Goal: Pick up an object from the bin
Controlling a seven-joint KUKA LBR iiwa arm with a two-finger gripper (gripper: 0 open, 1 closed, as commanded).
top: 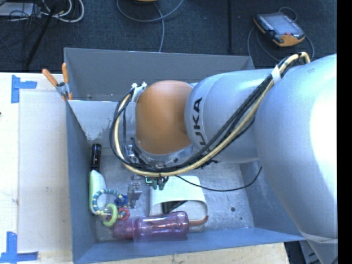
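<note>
Grey bin [77,147] held the tool [144,189] low between a ring rattle [110,207] and a white thing [181,196], just above a purple bottle [157,226]; whether it was spread or pressed together could not be told.

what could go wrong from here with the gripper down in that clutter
1. The gripper hangs between the beaded ring toy and the white curled sheet. Descending, it may close on neither, or just shove one aside.
2. The purple bottle lies on its side close below it and could roll if bumped.
3. The toy's rings are tangled together, so a lift might drag several pieces along.
</note>
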